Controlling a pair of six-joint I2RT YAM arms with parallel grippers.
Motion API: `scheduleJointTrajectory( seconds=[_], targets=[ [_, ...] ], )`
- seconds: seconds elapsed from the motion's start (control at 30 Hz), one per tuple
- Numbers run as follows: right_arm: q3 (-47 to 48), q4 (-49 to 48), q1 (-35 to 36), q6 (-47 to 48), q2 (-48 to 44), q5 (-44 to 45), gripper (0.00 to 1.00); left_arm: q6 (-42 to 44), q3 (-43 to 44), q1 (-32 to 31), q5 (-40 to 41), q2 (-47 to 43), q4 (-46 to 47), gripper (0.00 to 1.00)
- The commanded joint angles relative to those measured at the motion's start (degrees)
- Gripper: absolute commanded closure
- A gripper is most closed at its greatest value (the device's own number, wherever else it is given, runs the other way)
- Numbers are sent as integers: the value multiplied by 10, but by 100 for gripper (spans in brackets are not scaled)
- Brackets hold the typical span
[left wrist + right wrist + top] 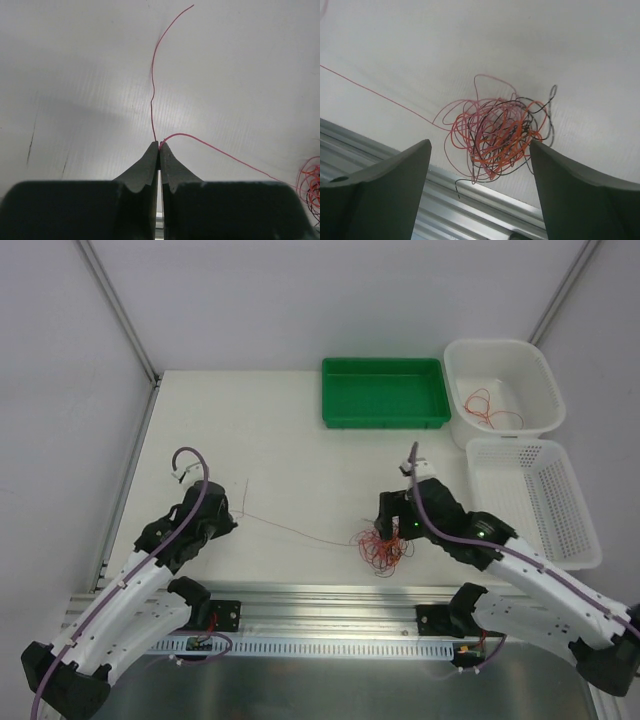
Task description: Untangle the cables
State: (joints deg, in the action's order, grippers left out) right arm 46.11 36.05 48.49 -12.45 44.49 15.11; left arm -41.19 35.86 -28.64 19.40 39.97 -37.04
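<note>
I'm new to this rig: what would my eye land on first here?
A red-and-black tangle of cables sits near the front edge of the table, under the open right end effector. The left end effector is shut on one red strand drawn out leftward from it. A green tray stands at the back.

The left arm (135, 590) and right arm (535, 575) are wearing white shells, black joints and carrying purple hoses (197, 480).
</note>
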Motion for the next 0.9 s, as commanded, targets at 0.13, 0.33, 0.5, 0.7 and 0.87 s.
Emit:
scheduleJointTrajectory(
  seconds=[0.13, 0.33, 0.5, 0.7, 0.87],
  targets=[
    [-11, -75, 65, -43, 183, -2, 15, 29, 27, 3, -23, -16, 3, 100],
    [-40, -63, 69, -57, 254, 67, 35, 56, 77, 10, 3, 11, -3, 100],
    [-48, -16, 53, -55, 247, 141, 81, 87, 151, 47, 17, 17, -36, 100],
    [-41, 51, -6, -50, 152, 199, 98, 135, 264, 106, 70, 17, -80, 100],
    [-8, 96, -54, -22, 35, 213, 98, 172, 355, 124, 135, 37, -116, 100]
  ],
)
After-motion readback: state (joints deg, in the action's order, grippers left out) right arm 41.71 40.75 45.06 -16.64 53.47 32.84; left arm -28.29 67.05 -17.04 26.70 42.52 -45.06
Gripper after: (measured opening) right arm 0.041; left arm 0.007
